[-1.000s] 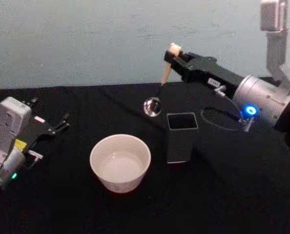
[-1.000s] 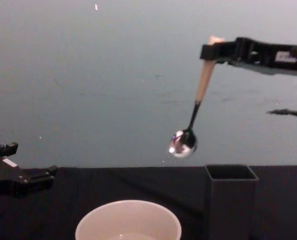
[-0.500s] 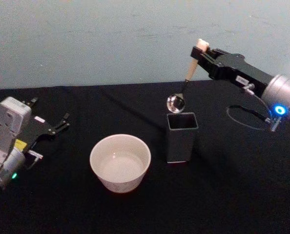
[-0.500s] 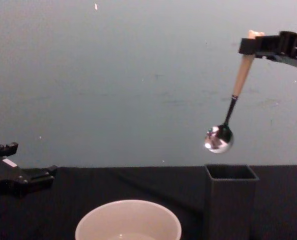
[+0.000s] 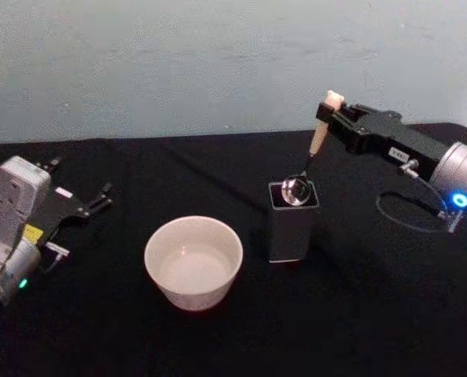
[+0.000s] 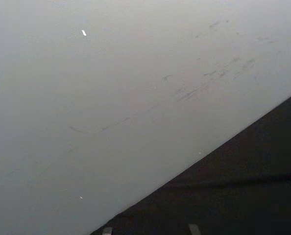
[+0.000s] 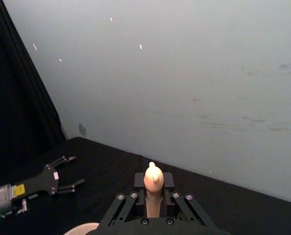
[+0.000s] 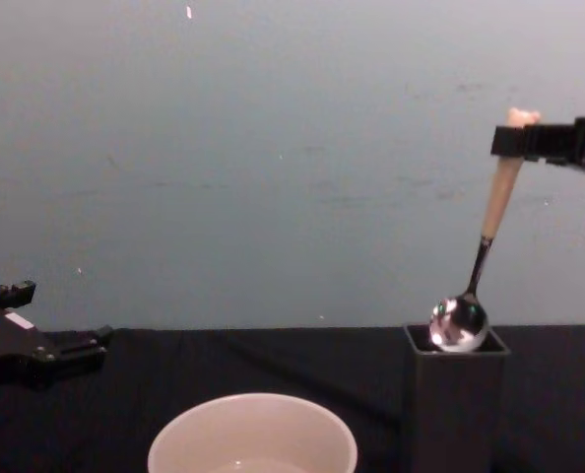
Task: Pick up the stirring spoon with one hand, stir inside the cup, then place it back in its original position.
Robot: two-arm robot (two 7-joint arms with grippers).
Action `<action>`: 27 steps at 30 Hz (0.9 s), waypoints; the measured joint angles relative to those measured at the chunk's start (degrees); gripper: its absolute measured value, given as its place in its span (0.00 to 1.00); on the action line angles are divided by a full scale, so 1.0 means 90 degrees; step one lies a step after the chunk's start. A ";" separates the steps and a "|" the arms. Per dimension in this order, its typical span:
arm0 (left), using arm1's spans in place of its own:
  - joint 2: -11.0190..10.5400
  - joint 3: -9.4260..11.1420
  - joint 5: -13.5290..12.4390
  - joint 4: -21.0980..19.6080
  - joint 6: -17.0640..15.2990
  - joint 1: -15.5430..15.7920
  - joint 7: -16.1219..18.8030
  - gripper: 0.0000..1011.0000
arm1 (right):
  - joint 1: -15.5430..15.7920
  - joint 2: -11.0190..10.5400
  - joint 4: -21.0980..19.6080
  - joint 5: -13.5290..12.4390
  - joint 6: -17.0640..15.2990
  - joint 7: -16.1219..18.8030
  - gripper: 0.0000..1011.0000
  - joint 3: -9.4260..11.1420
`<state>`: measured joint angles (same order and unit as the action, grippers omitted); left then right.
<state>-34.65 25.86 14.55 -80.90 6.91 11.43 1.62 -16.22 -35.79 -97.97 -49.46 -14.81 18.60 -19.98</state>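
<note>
Above the holder [image 5: 292, 224], the right gripper [image 5: 333, 118] clamps the spoon [image 5: 307, 162], bowl at the holder's mouth; left gripper [image 5: 100, 198] open near the table's [image 5: 359, 314] left edge.

Black pincer [image 5: 332, 118], silver arm (blue ring)

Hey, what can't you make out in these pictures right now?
- Dark grey square holder: its inside floor, hidden by its walls in head and chest views.
- Wide cream-white cup: lower half cut off by the chest view's bottom edge.
- Right gripper, shut on the bear-topped metal stirring spoon: the spoon's bowl is hidden behind it in the wrist view.
</note>
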 joint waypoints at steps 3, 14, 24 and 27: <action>0.0000 0.0000 0.0000 -0.0001 0.0000 0.0000 0.0000 0.99 | -0.0013 0.0015 0.0081 0.0085 0.0091 -0.0004 0.22 -0.0100; 0.0000 0.0000 0.0000 0.0000 0.0000 0.0000 0.0000 0.99 | -0.0078 0.0193 0.0458 0.0545 0.0262 -0.0018 0.22 -0.0406; 0.0000 0.0000 0.0000 0.0000 0.0000 0.0000 0.0000 0.99 | -0.0087 0.0355 0.0741 0.0832 0.0257 -0.0011 0.22 -0.0491; 0.0000 0.0000 0.0000 0.0000 0.0000 0.0000 0.0000 0.99 | -0.0077 0.0425 0.0845 0.0914 0.0238 -0.0009 0.22 -0.0497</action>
<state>-34.65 25.86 14.55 -80.90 6.91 11.43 1.62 -16.91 -31.97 -90.37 -41.23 -12.66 18.52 -24.45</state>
